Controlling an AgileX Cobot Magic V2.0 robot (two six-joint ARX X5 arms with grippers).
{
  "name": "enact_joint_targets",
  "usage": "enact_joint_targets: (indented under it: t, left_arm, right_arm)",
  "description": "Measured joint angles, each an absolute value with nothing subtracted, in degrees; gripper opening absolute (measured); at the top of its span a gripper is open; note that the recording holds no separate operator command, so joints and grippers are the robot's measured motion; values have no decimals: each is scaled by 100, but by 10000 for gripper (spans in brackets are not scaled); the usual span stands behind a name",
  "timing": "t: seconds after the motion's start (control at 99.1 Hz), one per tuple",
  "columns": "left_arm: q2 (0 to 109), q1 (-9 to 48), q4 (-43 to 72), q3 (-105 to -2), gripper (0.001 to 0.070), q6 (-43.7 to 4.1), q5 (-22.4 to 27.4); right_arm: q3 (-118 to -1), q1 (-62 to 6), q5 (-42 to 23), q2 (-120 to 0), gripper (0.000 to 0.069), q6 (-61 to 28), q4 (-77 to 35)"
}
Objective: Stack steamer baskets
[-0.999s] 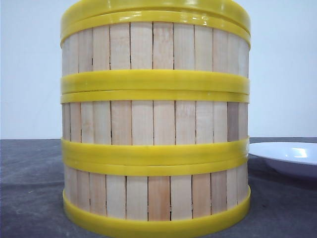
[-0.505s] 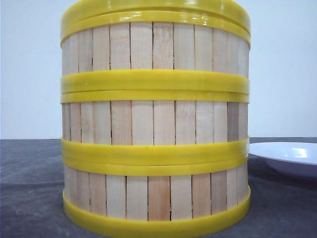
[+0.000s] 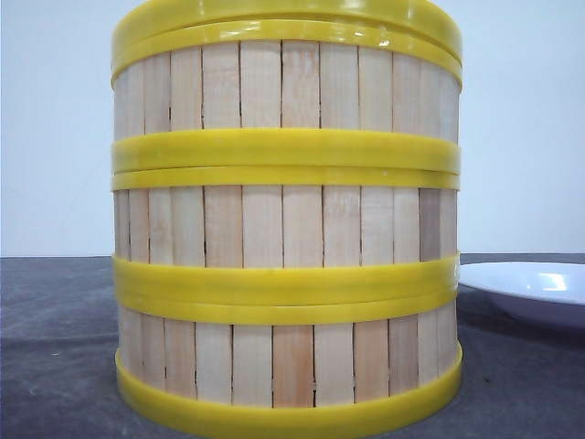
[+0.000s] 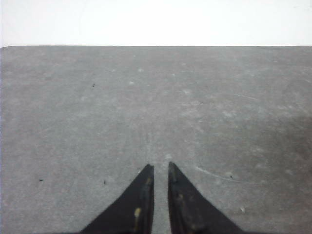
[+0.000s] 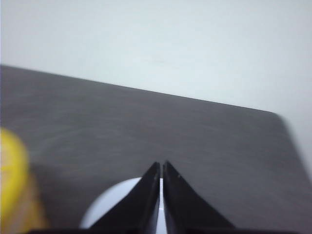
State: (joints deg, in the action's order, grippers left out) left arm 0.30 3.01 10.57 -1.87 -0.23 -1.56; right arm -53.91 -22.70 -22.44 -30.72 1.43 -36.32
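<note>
steamer baskets [image 3: 286, 229] stacked on grey table [image 4: 156, 112], white wall behind; both end effectors nearly closed, empty.

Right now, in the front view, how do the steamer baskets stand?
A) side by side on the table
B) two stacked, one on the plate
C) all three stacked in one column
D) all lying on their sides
C: the steamer baskets form one upright column, three slat tiers with yellow rims meeting, beside the plate.
</note>
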Motion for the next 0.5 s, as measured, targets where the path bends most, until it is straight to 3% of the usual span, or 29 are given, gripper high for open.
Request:
enact_joint_targets:
  t: [0.252,0.394,0.505]
  left_arm:
    - [30,301,1057,-187,25,-23,-156]
    - [30,301,1057,-187,25,-23,-156]
    - [30,301,1057,-187,25,-23,-156]
  right_arm:
    - [-4532,-523,-838,-2877,4,-198,-2639]
    - [-3636,-19,-320,-2521,4,-259,-1761]
    - [-2862,163,-298,-2169,4,-263,-1240]
